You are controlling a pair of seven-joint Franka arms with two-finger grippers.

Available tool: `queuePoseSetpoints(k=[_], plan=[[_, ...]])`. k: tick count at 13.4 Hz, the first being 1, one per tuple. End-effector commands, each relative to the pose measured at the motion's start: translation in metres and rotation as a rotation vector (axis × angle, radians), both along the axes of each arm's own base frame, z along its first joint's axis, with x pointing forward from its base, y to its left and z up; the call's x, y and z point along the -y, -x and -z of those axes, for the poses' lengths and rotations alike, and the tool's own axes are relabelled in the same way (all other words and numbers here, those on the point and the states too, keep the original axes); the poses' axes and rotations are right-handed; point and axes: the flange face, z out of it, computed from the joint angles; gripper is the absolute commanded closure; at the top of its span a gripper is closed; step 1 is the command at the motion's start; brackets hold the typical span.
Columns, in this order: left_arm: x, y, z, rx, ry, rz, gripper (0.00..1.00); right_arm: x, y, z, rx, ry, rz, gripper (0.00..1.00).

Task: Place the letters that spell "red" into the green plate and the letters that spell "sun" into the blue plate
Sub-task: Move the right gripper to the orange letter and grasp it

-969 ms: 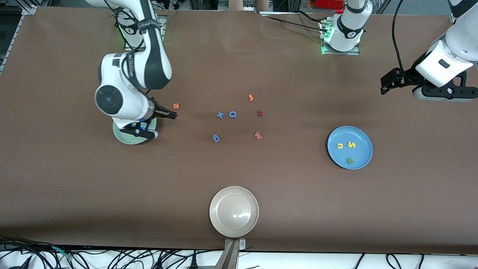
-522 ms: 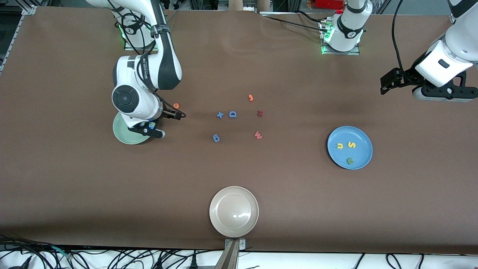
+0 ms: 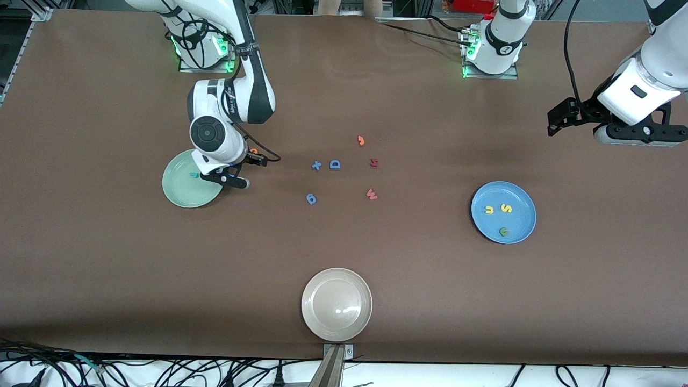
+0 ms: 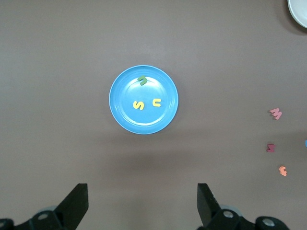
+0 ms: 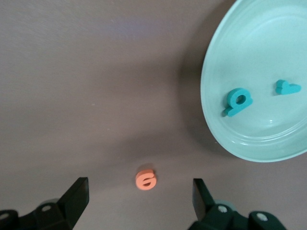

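The green plate (image 3: 180, 188) (image 5: 268, 132) holds the teal "r" (image 3: 194, 174) (image 5: 287, 87) and the teal-blue "d" (image 5: 237, 101); the arm hides the "d" in the front view. The orange "e" (image 3: 254, 152) (image 5: 146, 179) lies on the table beside that plate. My right gripper (image 3: 226, 180) (image 5: 138, 196) hangs open just over the "e", holding nothing. The blue plate (image 3: 518, 223) (image 4: 148, 122) holds the yellow "u" (image 3: 489, 209) (image 4: 157, 102), the yellow "s" (image 3: 506, 208) (image 4: 138, 104) and the green "n" (image 3: 503, 231) (image 4: 142, 80). My left gripper (image 3: 639, 137) (image 4: 141, 196) waits open and empty, high over the table's left-arm end.
Mid-table lie a blue "+" (image 3: 316, 165), a blue capital "D" (image 3: 335, 164), a blue round letter (image 3: 311, 199), two red letters (image 3: 374, 162) (image 3: 371, 194) and an orange hooked letter (image 3: 361, 141). A beige plate (image 3: 336, 305) stands near the front edge.
My right arm has swung off the green plate toward the orange "e", uncovering the plate and the "r". The left arm has not moved.
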Motion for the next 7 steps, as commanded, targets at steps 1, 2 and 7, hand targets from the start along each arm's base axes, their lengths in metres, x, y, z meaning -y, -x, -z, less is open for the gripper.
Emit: queuePoseSetpoints(k=[1,2,7], plan=[[0.002,-0.002,-0.005,-0.006,0.03,-0.005,0.0,0.007,0.02,0.014,0.031,-0.029,-0.001,0.05],[0.001,-0.002,-0.005,-0.006,0.03,-0.007,0.0,0.001,0.026,0.022,0.045,-0.047,0.009,0.05],[0.002,-0.002,-0.005,-0.006,0.03,-0.005,0.0,-0.01,0.036,0.039,0.042,-0.071,0.0,0.06]])
